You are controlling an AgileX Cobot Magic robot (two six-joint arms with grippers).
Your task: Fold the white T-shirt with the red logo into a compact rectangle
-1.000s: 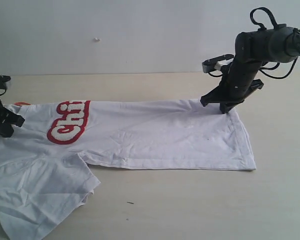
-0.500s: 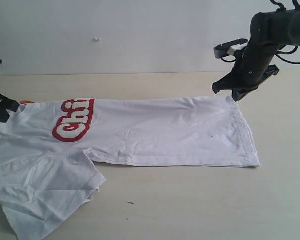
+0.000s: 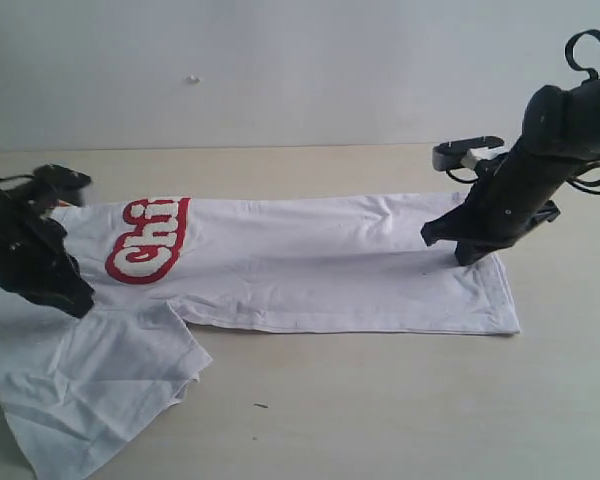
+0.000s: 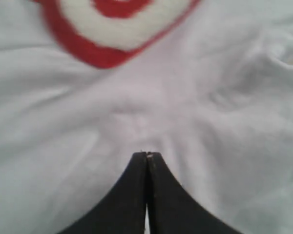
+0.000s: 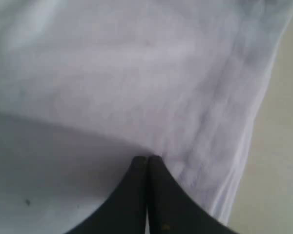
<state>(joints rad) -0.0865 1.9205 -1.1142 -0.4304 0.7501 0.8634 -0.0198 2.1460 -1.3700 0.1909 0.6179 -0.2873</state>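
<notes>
The white T-shirt (image 3: 310, 265) lies on the light wooden table (image 3: 400, 410). It stretches sideways across the middle of the exterior view, with the hem end at the right and the chest end at the left. One short sleeve (image 3: 90, 390) spreads toward the lower left corner of the frame.

The red logo (image 3: 148, 240) sits on the left part of the shirt. I read only "Chi"; the remaining letters are cut off at the shirt's far edge.

The left gripper (image 3: 78, 300) is at the left edge of the frame and is blurred. Its tip moves just above the cloth where the body meets the sleeve, below and left of the logo. In the left wrist view the fingertips (image 4: 136, 170) are pressed together, and creases in the cloth lie below them. The gripper holds nothing.

The right gripper (image 3: 467, 257) is at the right of the frame with its tips moving just above the shirt, just inside the hem. In the right wrist view its jaws are closed tip to tip above the cloth, beside the stitched hem (image 5: 234, 146). It holds nothing.
</notes>
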